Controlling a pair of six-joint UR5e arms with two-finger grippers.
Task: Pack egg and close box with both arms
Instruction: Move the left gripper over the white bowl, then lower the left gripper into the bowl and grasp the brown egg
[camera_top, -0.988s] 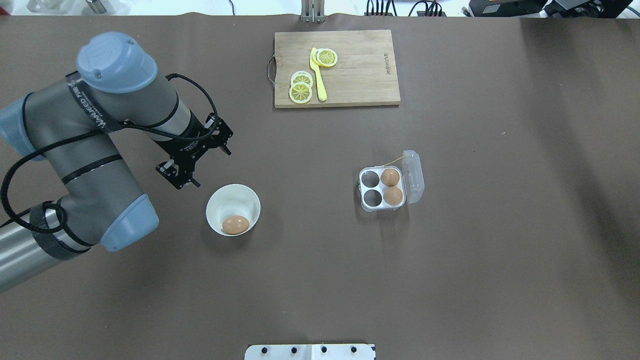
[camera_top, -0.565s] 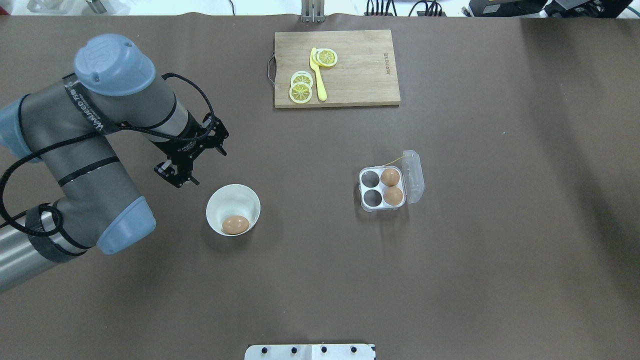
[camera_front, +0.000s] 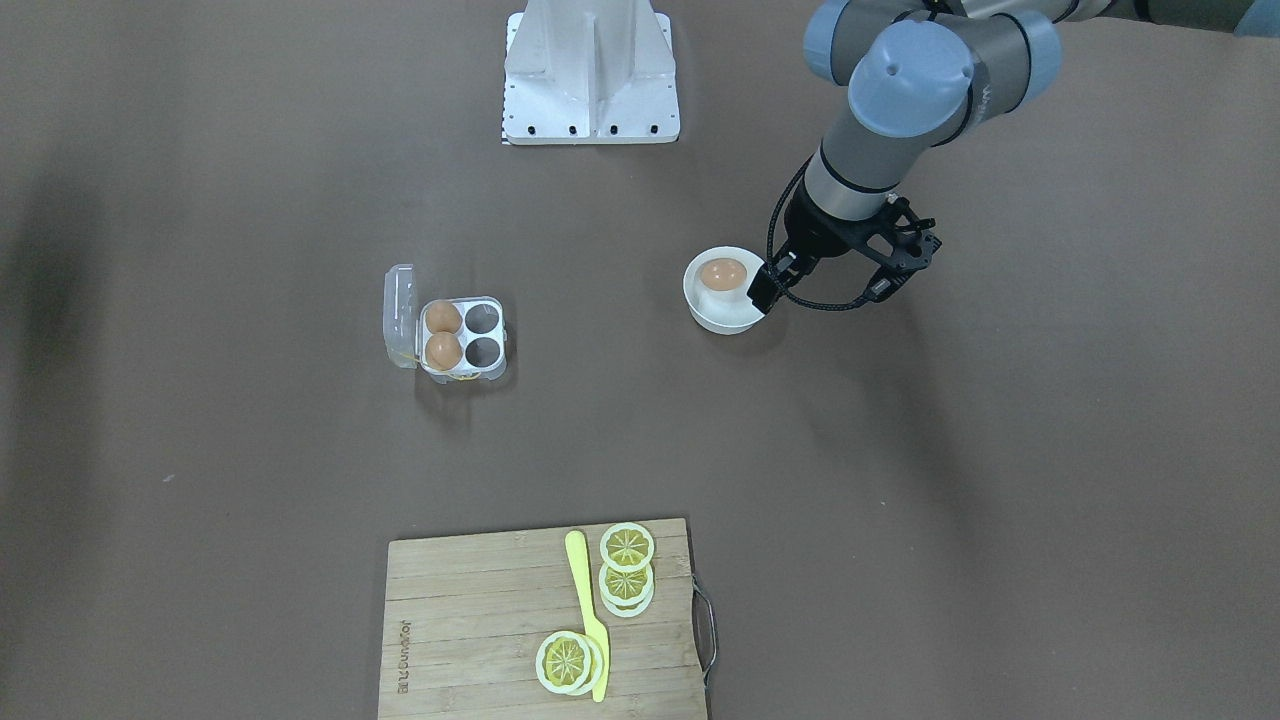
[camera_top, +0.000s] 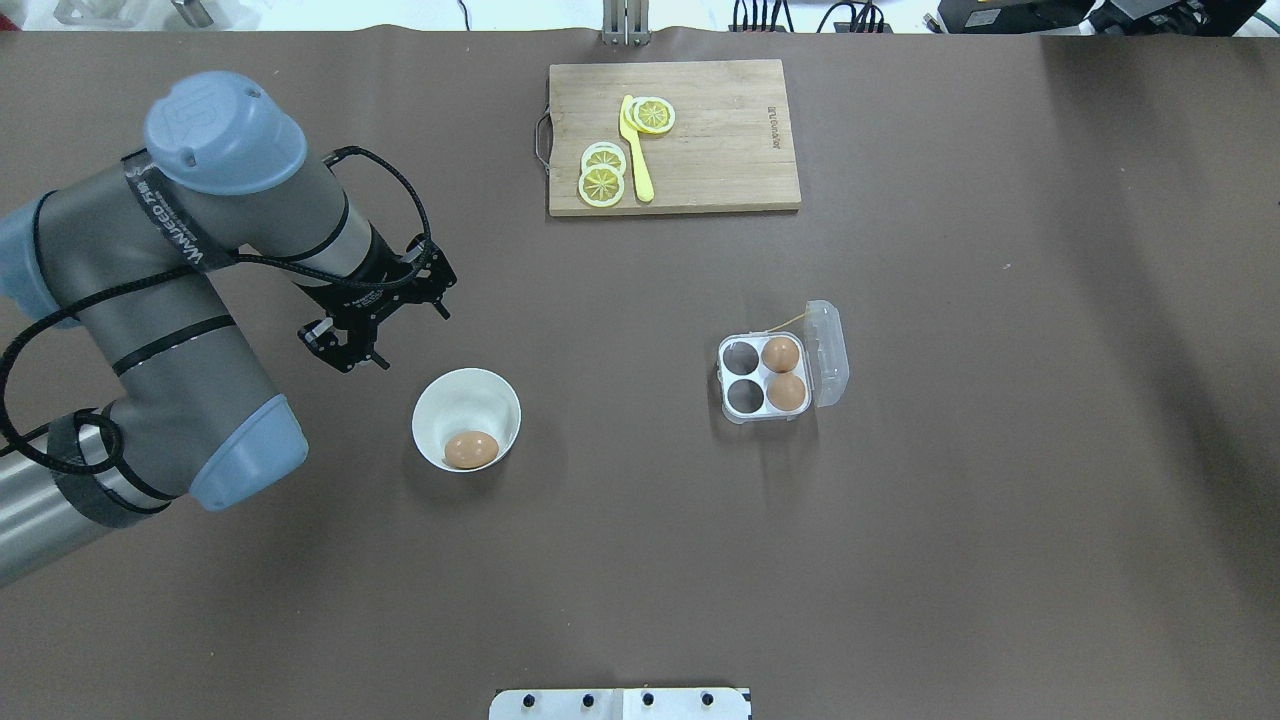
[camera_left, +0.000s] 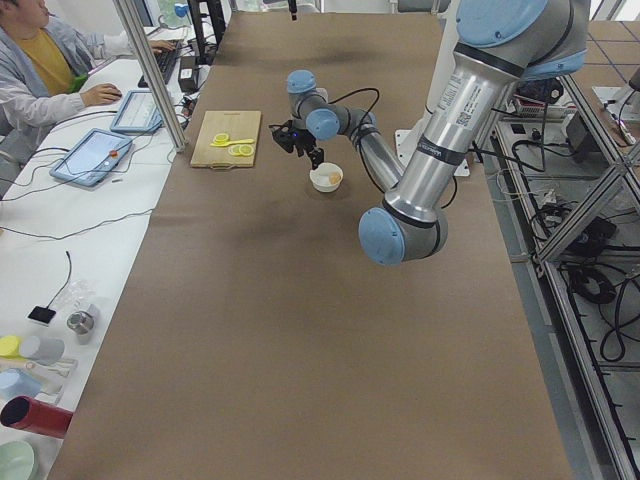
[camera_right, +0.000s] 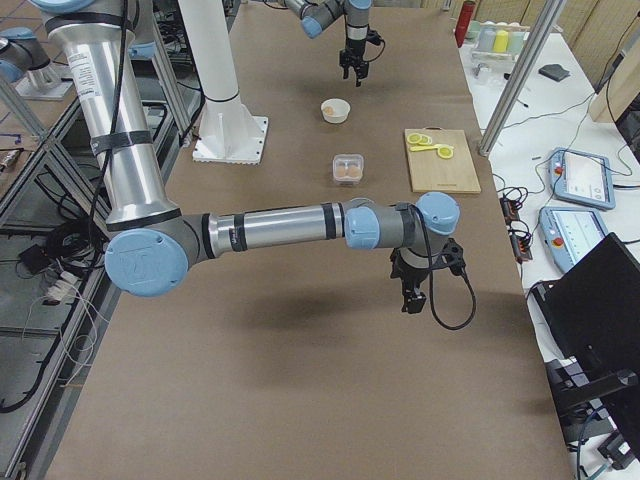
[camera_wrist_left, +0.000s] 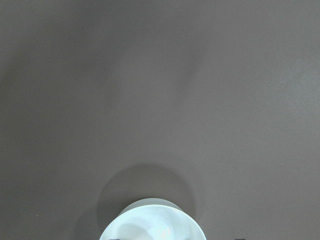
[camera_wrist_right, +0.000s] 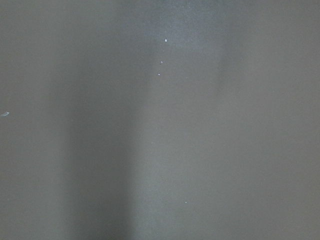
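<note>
1. Egg (camera_top: 471, 449): small, smooth and tan-brown. It lies on its side in a round white bowl (camera_top: 462, 403), against the wall nearest the robot.
2. Box (camera_top: 761, 376): a small four-cell carton with a whitish tray. It stands on the table (camera_top: 900, 560), well apart from the bowl. Its clear lid (camera_top: 830, 355) is swung open and stands up steeply alongside, and a yellow thread (camera_top: 785, 322) trails from one corner.
3. Two matching eggs (camera_top: 780, 354) sit upright in the two cells next to the lid.
4. Left gripper (camera_top: 392, 336): its fingers are spread wide with nothing between them. It hangs near the bowl, off to the side of the rim and not over the egg.
5. Right gripper (camera_right: 411, 296): it hangs over bare table, far from the box. It is spread wide.
</note>
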